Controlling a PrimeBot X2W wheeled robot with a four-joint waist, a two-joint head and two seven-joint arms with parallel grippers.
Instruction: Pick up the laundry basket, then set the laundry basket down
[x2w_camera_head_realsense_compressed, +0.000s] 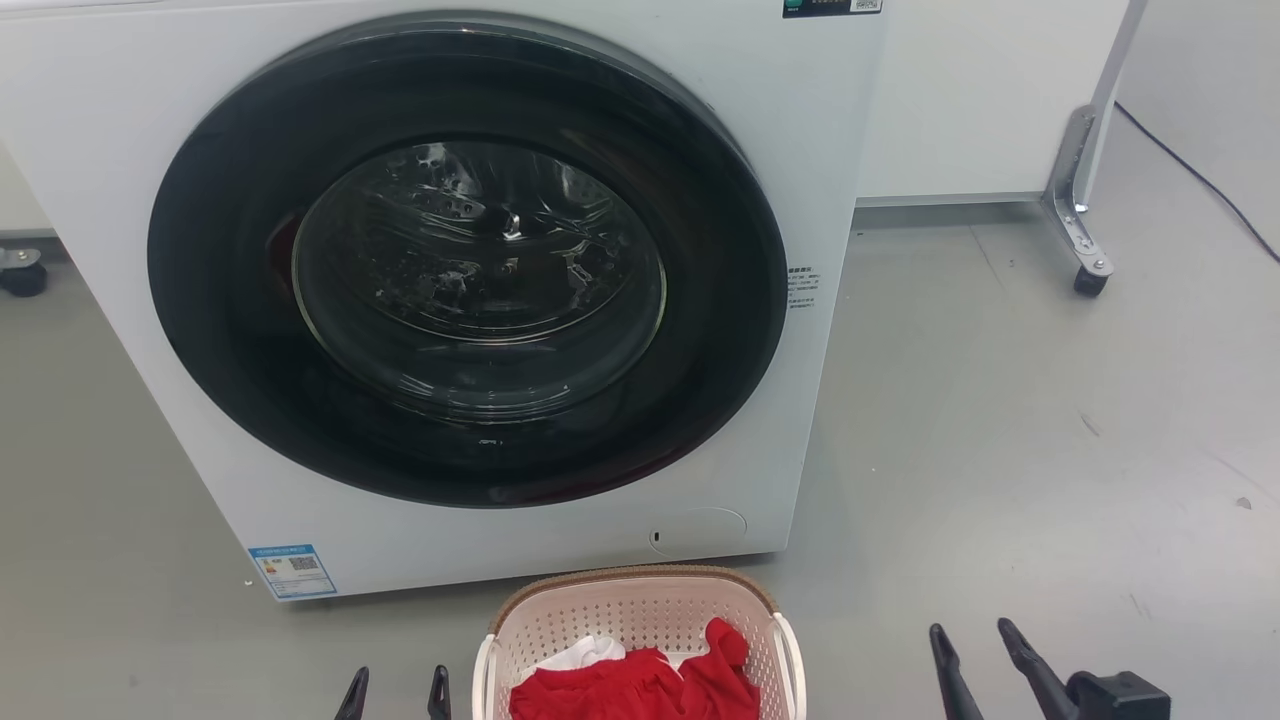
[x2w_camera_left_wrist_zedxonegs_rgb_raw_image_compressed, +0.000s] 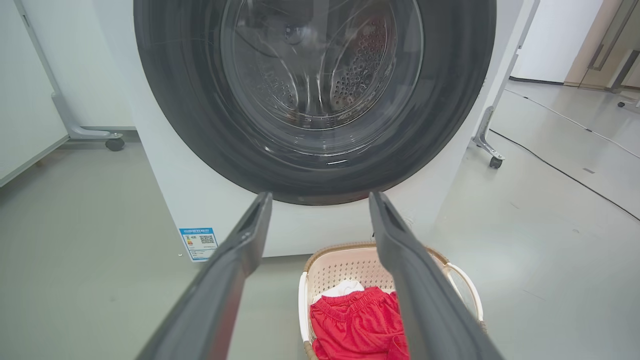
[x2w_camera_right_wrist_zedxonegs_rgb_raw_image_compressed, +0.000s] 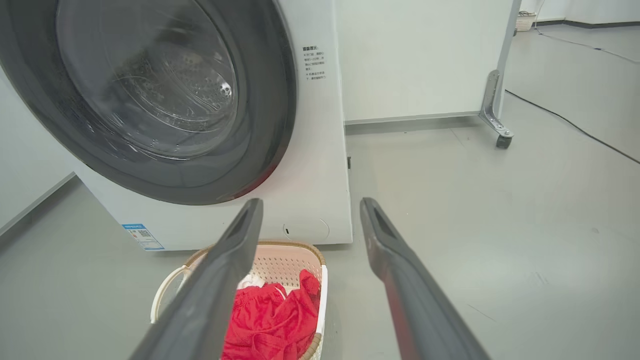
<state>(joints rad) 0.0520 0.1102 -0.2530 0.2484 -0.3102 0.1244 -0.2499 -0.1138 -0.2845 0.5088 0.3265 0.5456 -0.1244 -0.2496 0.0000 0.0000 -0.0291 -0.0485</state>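
The laundry basket (x2w_camera_head_realsense_compressed: 640, 608) is pale pink-beige with a brown rim and white side handles. It stands on the grey floor right in front of the washing machine, at the bottom middle of the head view, with red and white clothes inside. The same laundry basket (x2w_camera_left_wrist_zedxonegs_rgb_raw_image_compressed: 345, 265) lies below my left fingers, and the laundry basket (x2w_camera_right_wrist_zedxonegs_rgb_raw_image_compressed: 285, 260) sits low left in the right wrist view. Just left of the basket, my left gripper (x2w_camera_head_realsense_compressed: 396, 688) is open and holds nothing. Well off to the basket's right, my right gripper (x2w_camera_head_realsense_compressed: 975, 640) is open too.
A white washing machine (x2w_camera_head_realsense_compressed: 450, 300) with a round dark door, closed, stands directly behind the basket. A white panel on a castor leg (x2w_camera_head_realsense_compressed: 1085, 260) is at the back right, and a black cable (x2w_camera_head_realsense_compressed: 1200, 180) runs across the floor there. Another castor (x2w_camera_head_realsense_compressed: 22, 272) is far left.
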